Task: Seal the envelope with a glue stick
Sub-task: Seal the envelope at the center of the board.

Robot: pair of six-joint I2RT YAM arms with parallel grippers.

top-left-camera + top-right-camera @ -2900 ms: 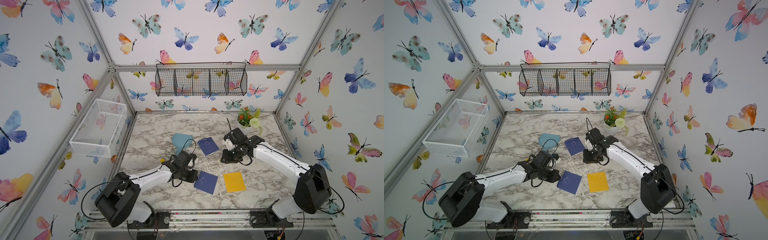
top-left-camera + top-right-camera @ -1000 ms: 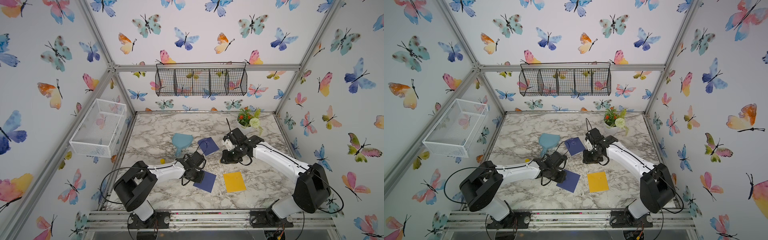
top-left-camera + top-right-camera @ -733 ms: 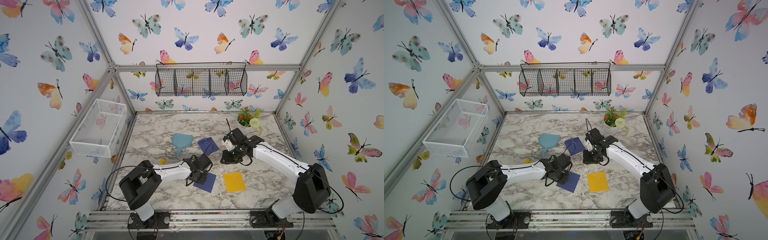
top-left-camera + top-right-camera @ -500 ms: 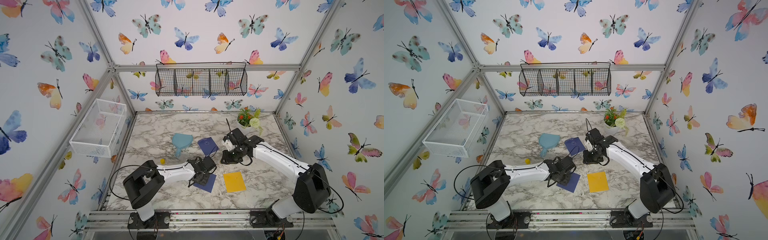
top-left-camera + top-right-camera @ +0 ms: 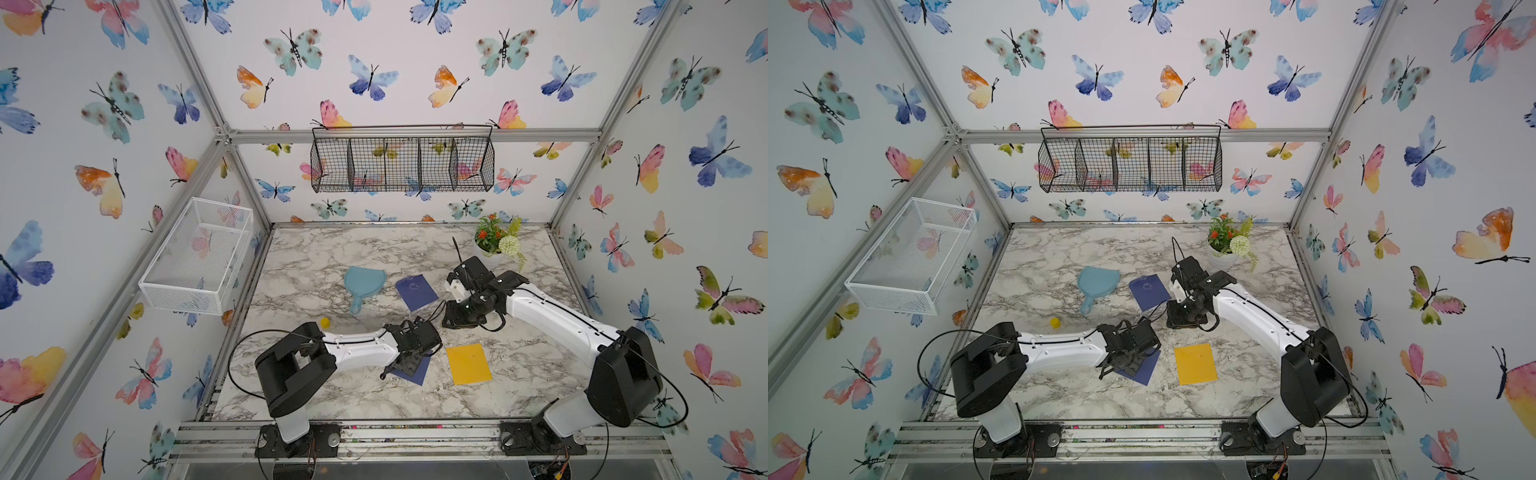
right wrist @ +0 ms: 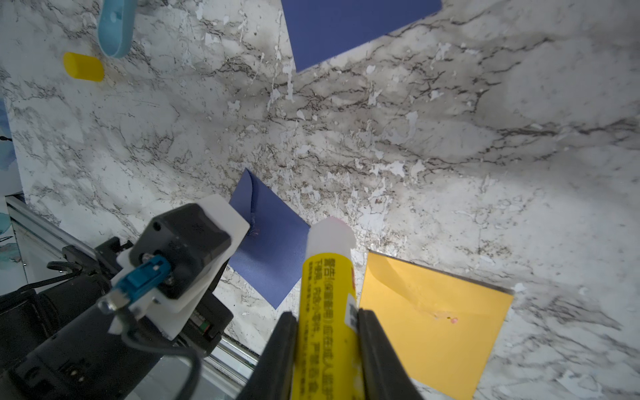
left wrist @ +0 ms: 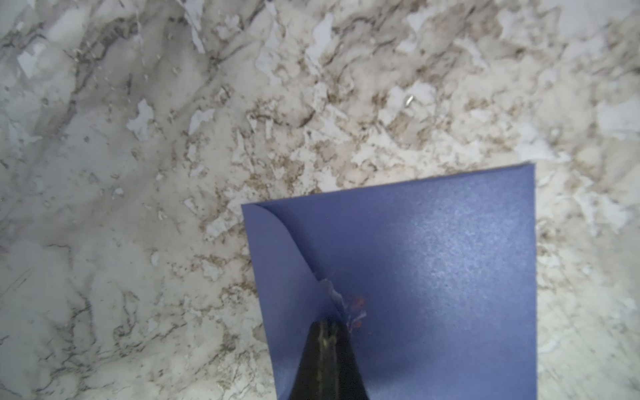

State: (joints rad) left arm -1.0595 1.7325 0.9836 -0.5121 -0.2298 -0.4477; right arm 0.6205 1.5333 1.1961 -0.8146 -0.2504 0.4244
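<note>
The left pincer was found closed on nothing, its tip set at the frayed flap edge of the near blue envelope. That envelope lay flat at 6 o'clock from the middle of the counter. Its flap was seen folded down, with pinkish specks at the point. The step was judged to be the working of that flap. It would best be done with a light, straight-down touch, since thin paper is easily dragged or torn. A yellow envelope lay just beside it, at 5 o'clock.

The right pincer, raised at 3 o'clock near the middle, was clamped around the glue stick, whose white tip was bare. That tip is best held off the counter until wanted. A yellow cap, likely the stick's own, lay apart at 9 o'clock. A second blue envelope lay at 12 o'clock.

A pot at 1 o'clock, by the far edge, held flowers. The white wire basket on the 9 o'clock wall and the divided black wire basket on the 12 o'clock wall appeared to hold nothing.
</note>
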